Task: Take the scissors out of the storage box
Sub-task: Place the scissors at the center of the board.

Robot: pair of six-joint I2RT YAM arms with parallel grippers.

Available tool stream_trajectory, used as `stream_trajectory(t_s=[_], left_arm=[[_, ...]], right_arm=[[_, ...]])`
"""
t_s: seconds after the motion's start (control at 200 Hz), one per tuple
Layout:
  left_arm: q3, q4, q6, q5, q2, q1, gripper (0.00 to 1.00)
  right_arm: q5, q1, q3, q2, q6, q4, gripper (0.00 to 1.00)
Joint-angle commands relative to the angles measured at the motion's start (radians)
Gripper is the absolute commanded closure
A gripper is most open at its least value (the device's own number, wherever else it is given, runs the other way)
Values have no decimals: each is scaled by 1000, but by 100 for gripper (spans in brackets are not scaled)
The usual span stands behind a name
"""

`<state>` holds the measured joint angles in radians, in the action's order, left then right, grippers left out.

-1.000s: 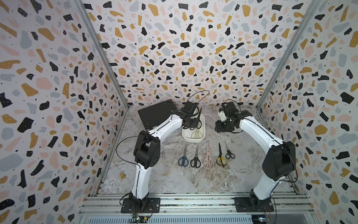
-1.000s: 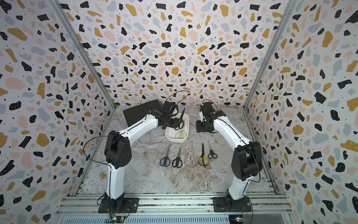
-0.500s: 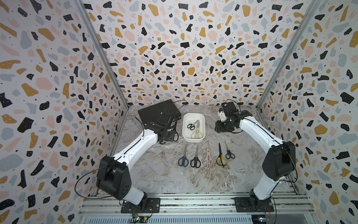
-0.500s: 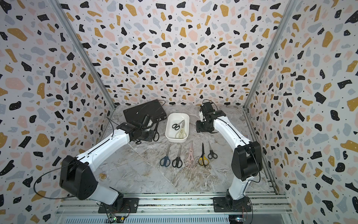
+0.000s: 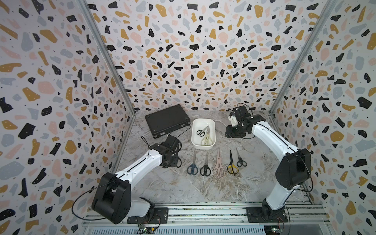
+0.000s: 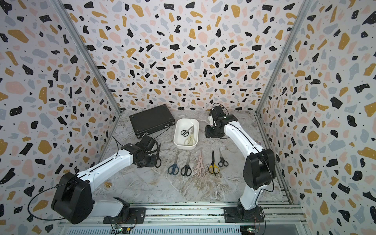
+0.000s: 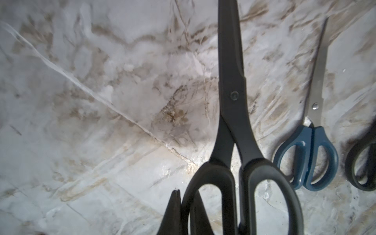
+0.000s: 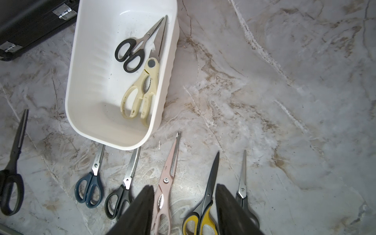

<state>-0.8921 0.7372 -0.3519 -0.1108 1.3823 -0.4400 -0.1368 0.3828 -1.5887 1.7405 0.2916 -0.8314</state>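
The table (image 5: 203, 189) carries everything, with the black case (image 5: 166, 120) at the back and the white box (image 5: 195, 140) just beside it. Two pairs are not out yet — a small black pair (image 8: 130, 53) and a cream pair (image 8: 140, 91), blades crossing and touching, so lifting one could drag the other.

In front of the box runs a row of five: blue (image 5: 192, 168), black (image 5: 205, 169), pink (image 5: 218, 168), yellow-and-black (image 5: 232, 167), small grey (image 5: 241, 162). Spacing is tight here.

The left end effector (image 7: 183, 211) is pressed together on one handle loop of a big all-black pair (image 7: 234, 114), low over the table just beside the blue pair. Risk one: held by a single loop, it could swing or pivot on release and knock the blue handles. Risk two: the blade tip points towards the black case, so a careless set-down could nudge it.

The right end effector (image 8: 184, 211) is spread and empty beside the box, above the pink and yellow handles — if it drops straight down, I'd judge it could disturb the row rather than reach the box.
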Motion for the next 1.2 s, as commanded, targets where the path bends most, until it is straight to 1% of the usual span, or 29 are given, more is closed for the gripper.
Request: stream_trajectory(t_s=[0.0, 0.08, 0.205, 0.41, 0.746, 0.836, 1.056, 1.191], left_arm=[[24, -54, -85, 29, 18, -8, 100], [40, -73, -95, 8, 29, -17, 100], [27, -67, -87, -18, 64, -28, 100], [6, -62, -79, -106, 151, -102, 100], [24, -89, -94, -107, 201, -105, 99], [24, -82, -96, -111, 209, -106, 96], [10, -44, -89, -140, 191, -108, 80], [6, -35, -91, -152, 187, -108, 78]], right_arm=[[-2, 8, -22, -44, 14, -28, 46], [-4, 10, -17, -43, 14, -22, 46], [-7, 11, -14, -34, 12, -18, 46], [-17, 14, -16, -16, 12, -10, 46], [-17, 16, -22, 0, 6, -13, 46], [-13, 16, -21, -2, 5, -14, 46], [-15, 16, -18, 2, 9, -12, 46], [-14, 16, -19, -2, 8, -14, 46]])
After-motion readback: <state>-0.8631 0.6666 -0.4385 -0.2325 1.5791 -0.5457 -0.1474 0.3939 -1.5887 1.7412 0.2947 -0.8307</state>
